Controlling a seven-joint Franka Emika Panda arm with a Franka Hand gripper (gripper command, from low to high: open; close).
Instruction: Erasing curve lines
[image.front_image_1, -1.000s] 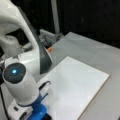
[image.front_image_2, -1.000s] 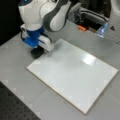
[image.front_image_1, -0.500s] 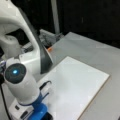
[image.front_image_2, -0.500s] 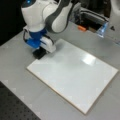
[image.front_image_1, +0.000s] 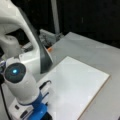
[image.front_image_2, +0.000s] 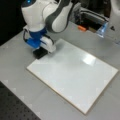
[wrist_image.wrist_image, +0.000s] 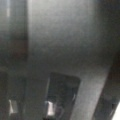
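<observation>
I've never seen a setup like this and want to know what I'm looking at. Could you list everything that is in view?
White board: one, white rectangle with a thin tan edge, flat on the table; no pen stroke shows on it.
Table: one, grey, under everything.
Dark block: one, black, under the tool at the board's corner, at a front view's left.
Orange object: one, small, on the table beyond the board, towards a front view's top.
Grey equipment: one cluster, at a front view's top right; too unclear to name.
Robot arm: one, white and grey.
Tool: one, blue and white, low over the board's corner.
</observation>
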